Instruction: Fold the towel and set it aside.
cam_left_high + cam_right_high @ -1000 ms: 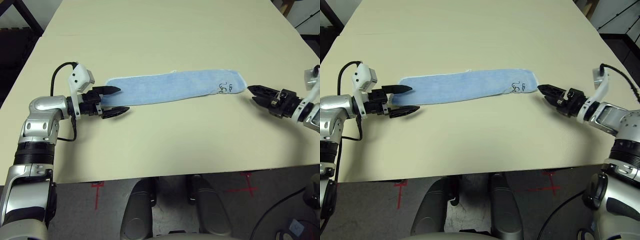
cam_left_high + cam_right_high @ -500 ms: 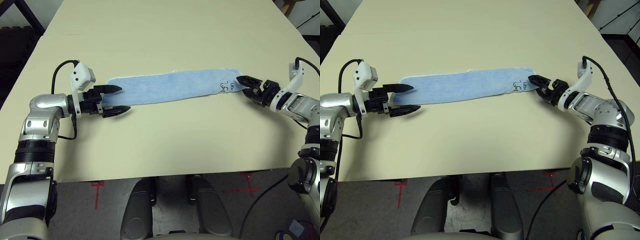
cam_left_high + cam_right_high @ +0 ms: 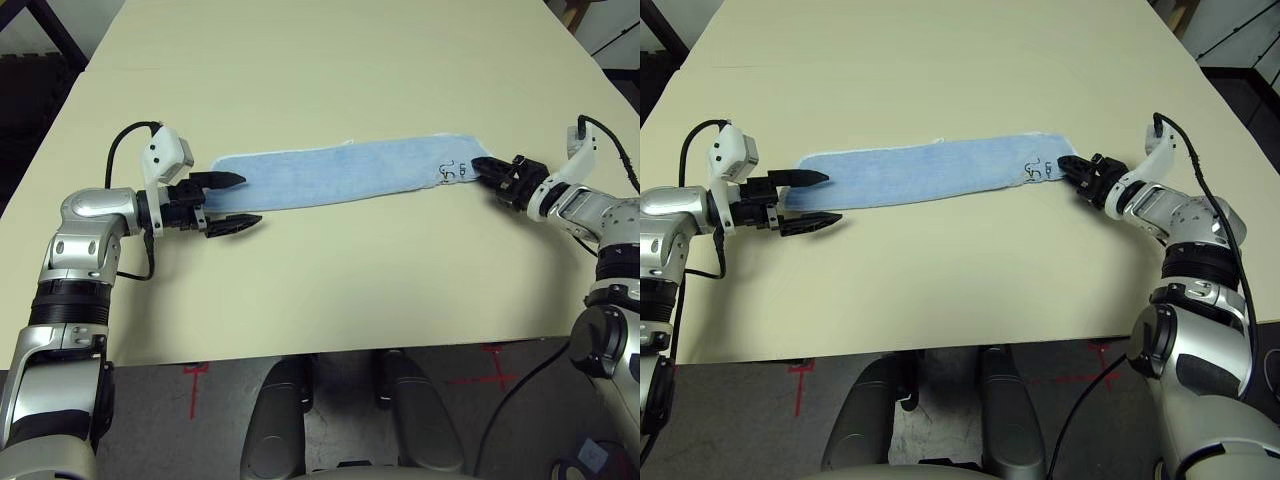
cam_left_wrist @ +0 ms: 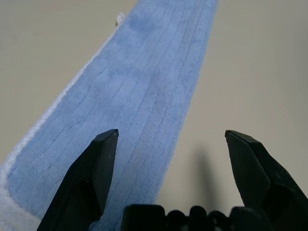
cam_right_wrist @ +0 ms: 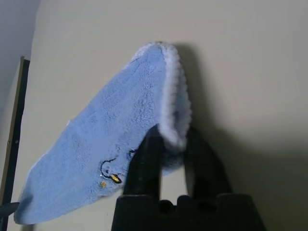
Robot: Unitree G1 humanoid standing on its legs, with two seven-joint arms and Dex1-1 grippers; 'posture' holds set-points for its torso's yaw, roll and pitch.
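Step in hand: gripping right end of towel (image 3: 340, 175), already folded into long strip, lying flat across middle of table (image 3: 330, 290).

My left gripper (image 3: 232, 201): jaws spread wide, straddling towel's left end, near corner between them, nothing gripped.

My right gripper (image 3: 1077, 170): clenched on towel's right end, beside embroidered mark (image 3: 448, 172).

Next, I judge: right draws towel to the right, left stays open.

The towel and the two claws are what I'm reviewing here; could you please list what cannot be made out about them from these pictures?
- Towel: its underside, against the table, in both eye views.
- Embroidered mark: too small to read in the eye views; partly behind a finger in the right wrist view.
- Right claw: the towel's white edging covers its fingertips in its wrist view.
- Left claw: the towel's near end is cut off by the wrist picture's edge.
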